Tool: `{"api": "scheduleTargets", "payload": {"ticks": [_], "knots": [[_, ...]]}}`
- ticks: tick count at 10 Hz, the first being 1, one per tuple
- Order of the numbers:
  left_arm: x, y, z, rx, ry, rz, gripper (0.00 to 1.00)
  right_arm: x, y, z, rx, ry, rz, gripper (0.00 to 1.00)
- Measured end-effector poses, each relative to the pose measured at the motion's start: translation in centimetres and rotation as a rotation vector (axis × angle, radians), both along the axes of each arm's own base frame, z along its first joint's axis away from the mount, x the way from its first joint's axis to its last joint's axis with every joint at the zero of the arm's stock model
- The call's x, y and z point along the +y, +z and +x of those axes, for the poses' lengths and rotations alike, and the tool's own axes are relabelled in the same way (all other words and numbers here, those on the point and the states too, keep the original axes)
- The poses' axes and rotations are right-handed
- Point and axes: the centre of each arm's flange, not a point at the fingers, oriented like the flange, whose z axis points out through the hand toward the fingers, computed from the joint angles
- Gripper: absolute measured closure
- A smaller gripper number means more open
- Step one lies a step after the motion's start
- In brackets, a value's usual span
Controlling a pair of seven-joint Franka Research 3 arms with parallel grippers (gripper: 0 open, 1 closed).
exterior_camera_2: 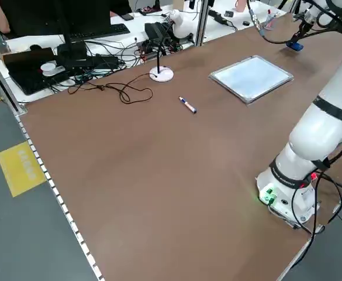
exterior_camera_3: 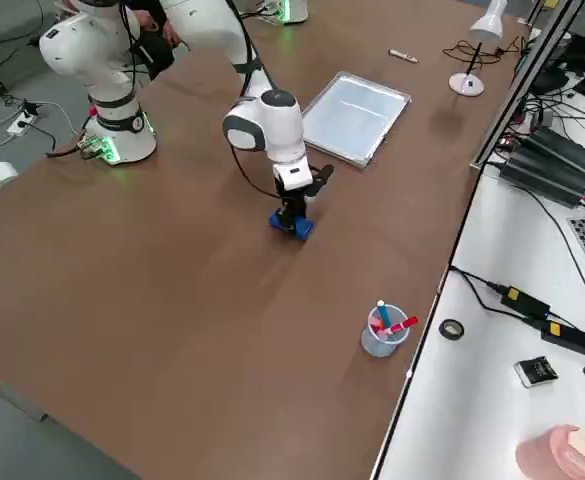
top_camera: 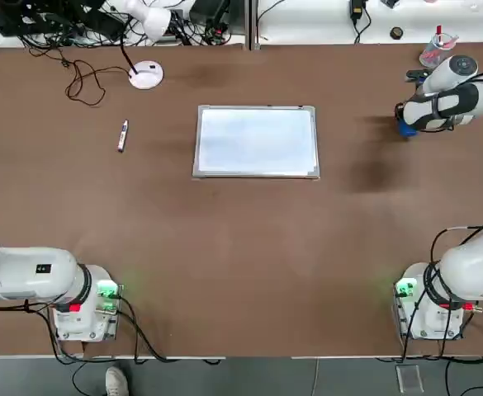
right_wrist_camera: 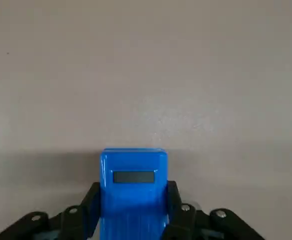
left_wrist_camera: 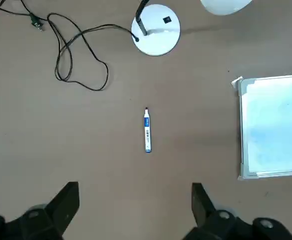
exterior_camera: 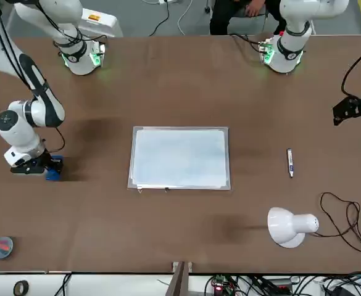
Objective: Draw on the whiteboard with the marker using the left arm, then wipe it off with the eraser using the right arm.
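The whiteboard [top_camera: 257,141] [exterior_camera: 180,157] lies flat at the table's middle, its face blank. To its left the marker [top_camera: 123,135] [left_wrist_camera: 147,130] lies alone on the brown table. My left gripper [left_wrist_camera: 134,192] [exterior_camera: 351,110] hangs open, high over the table's left side, with the marker on the table beyond its fingertips. On the right side my right gripper [right_wrist_camera: 134,192] [exterior_camera_3: 294,208] points down, shut on the blue eraser [right_wrist_camera: 134,180] [exterior_camera: 53,168] [exterior_camera_3: 292,224] at the table surface, well apart from the whiteboard.
A white desk lamp [top_camera: 146,74] [exterior_camera: 291,227] with a looping black cable [top_camera: 80,78] stands at the far left behind the marker. A clear cup with red items [top_camera: 435,49] [exterior_camera_3: 384,330] sits at the far right corner. A person [exterior_camera: 242,12] sits behind the arms' bases.
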Motion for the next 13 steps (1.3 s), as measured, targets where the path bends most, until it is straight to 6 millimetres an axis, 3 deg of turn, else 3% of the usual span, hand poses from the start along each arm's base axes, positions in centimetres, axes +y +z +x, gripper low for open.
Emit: {"api": "scheduleTargets", "payload": {"ticks": [2, 4, 10, 12, 13], "knots": [[0.0, 0.0, 0.0, 0.001, 0.0, 0.0, 0.0, 0.0, 0.1, 0.1, -0.002, -0.004, 0.001, 0.42], [0.0, -0.1, 0.0, 0.001, 0.0, 0.0, 0.0, 0.0, 0.1, 0.1, -0.002, -0.007, 0.002, 0.33], [0.0, -0.1, 0.1, 0.002, 0.0, 0.0, 0.0, 0.2, 0.2, 0.2, -0.003, -0.033, 0.01, 0.27], [0.0, -0.1, 0.1, 0.002, 0.0, 0.0, 0.0, 0.8, 1.4, 0.7, 0.048, -0.053, 0.01, 0.17], [0.0, -0.1, 0.1, 0.002, 0.0, 0.0, 0.0, 1.2, 3.2, 1.3, 0.074, -0.058, 0.006, 0.17]]}}
